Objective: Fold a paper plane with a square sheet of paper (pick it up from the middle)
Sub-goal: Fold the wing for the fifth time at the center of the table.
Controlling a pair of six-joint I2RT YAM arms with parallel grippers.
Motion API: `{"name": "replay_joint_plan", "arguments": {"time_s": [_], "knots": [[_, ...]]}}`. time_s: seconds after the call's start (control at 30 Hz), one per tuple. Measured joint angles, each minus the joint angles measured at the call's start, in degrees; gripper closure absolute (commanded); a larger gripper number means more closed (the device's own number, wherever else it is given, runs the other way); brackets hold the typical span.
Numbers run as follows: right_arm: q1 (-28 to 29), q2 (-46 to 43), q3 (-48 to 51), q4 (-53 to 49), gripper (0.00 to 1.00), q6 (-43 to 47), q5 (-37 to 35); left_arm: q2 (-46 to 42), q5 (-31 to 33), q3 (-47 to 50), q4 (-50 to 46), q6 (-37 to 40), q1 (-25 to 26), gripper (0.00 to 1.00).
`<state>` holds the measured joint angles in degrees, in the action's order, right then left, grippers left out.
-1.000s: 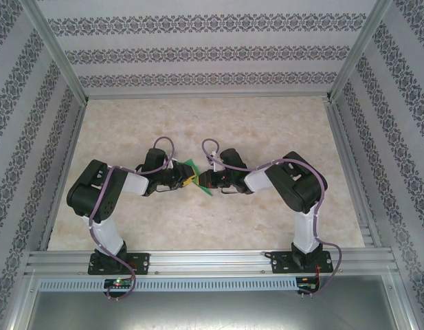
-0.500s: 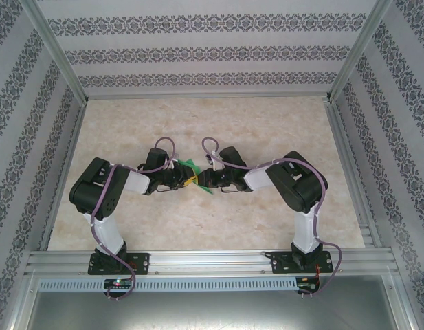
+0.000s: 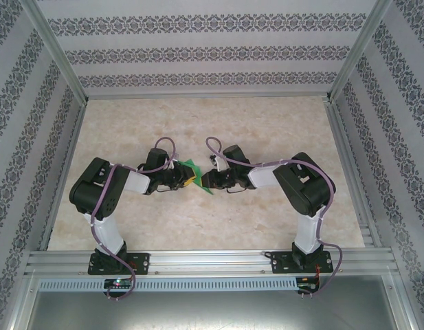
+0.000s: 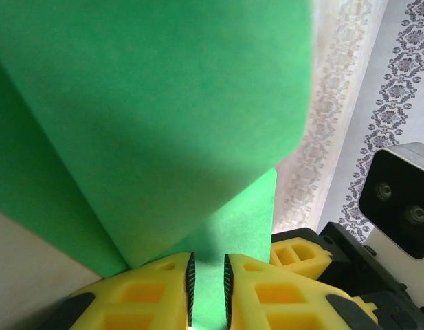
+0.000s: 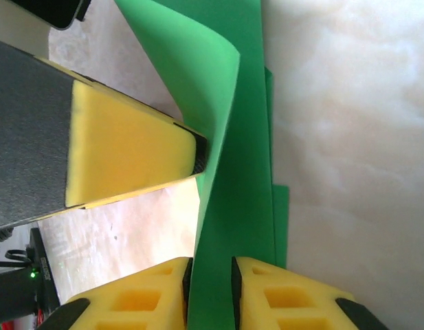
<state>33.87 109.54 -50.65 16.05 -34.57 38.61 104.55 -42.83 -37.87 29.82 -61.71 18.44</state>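
The sheet of paper (image 3: pixel 192 166) is bright green and partly folded, held at the table's middle between my two grippers. In the left wrist view the paper (image 4: pixel 163 103) rises as a broad curled flap. My left gripper (image 4: pixel 207 289) stands slightly open around its lower strip, the pads a narrow gap apart. In the right wrist view a folded strip of the paper (image 5: pixel 239 172) runs down between the parted pads of my right gripper (image 5: pixel 212 289), which stands slightly open. One of the left gripper's fingers (image 5: pixel 129 148) presses the paper's curled edge. From above, the left gripper (image 3: pixel 188 180) and the right gripper (image 3: pixel 204 181) stand tip to tip.
The marbled tabletop (image 3: pixel 266 124) has free room all round the arms. Aluminium rails (image 3: pixel 212 261) run along the near edge, and posts stand at the corners. Patterned walls (image 3: pixel 212 51) close the back and both sides.
The right gripper's jaws have parted from shut, and the right arm has drawn slightly to the right. The left arm and the paper have hardly moved.
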Motion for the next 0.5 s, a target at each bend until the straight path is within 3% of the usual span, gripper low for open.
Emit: {"name": "replay_joint_plan", "arguments": {"time_s": [0.5], "knots": [[0.0,0.3,-1.9,-6.2,0.88,4.6,0.0,0.0,-0.1,-1.0,-2.3,0.9,0.0,0.77]]}}
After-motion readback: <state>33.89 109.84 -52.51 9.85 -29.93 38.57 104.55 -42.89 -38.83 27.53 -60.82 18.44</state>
